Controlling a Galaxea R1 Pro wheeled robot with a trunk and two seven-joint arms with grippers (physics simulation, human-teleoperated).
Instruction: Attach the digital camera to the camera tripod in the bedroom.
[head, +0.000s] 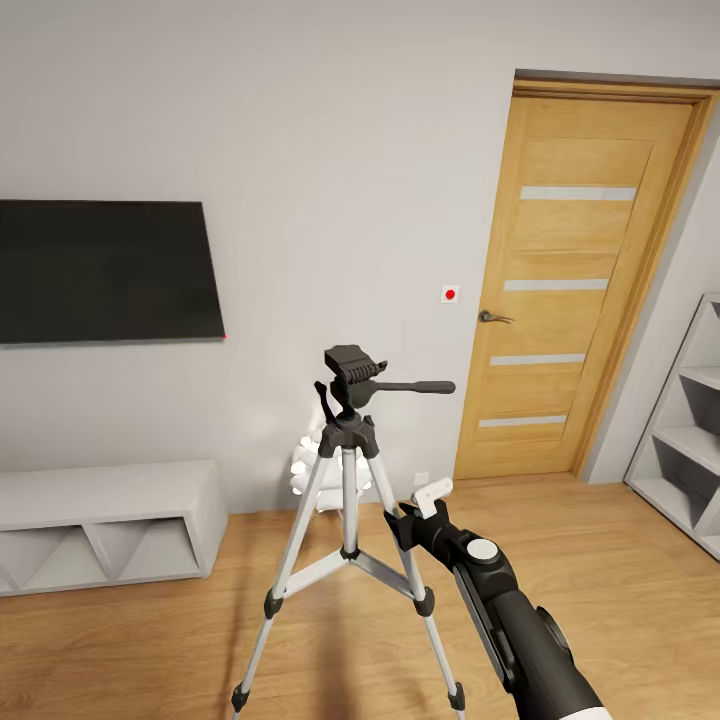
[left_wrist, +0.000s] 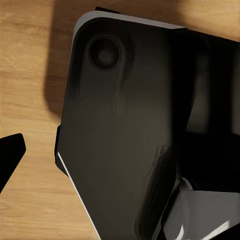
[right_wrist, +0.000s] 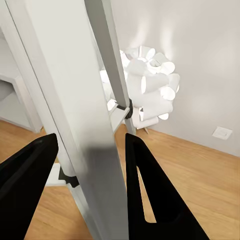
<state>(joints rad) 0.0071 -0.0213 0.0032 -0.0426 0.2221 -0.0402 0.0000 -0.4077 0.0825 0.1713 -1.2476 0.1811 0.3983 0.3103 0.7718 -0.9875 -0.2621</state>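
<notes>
2 black fingers (right_wrist: 150, 200) of the right gripper (right_wrist: 90, 190) stand apart with a silver leg (right_wrist: 85, 125) of the camera tripod (head: 350, 520) running up between them; whether the pads touch the metal cannot be told, and no clamp on it is evident. Head view: the right gripper (head: 412, 520) sits at the end of the black right arm (head: 510, 620), level with the upper part of the tripod's right-hand leg, below the black head (head: 350, 372) and its pan handle (head: 415, 387), which points toward the oak door (head: 585, 290). The tripod stands upright on the light wood floor (head: 600, 580), all 3 legs spread. Behind it, just beside the wall: 1 white spiky-ball lamp (right_wrist: 147, 85). Further out: black wall TV (head: 105, 270), low grey-white cabinet (head: 105, 530), grey shelf (head: 690, 430). Left wrist view: a dark robot body panel (left_wrist: 120, 130) over wood floor, with 1 black fingertip (left_wrist: 11, 150) at the edge; the left gripper's state cannot be told. The digital camera cannot be located, and the tripod head carries nothing. Judged step: steadying or repositioning the tripod, ahead of mounting. Next move calls for either closing squarely on the leg without tipping the stand, or backing off to fetch the camera.
</notes>
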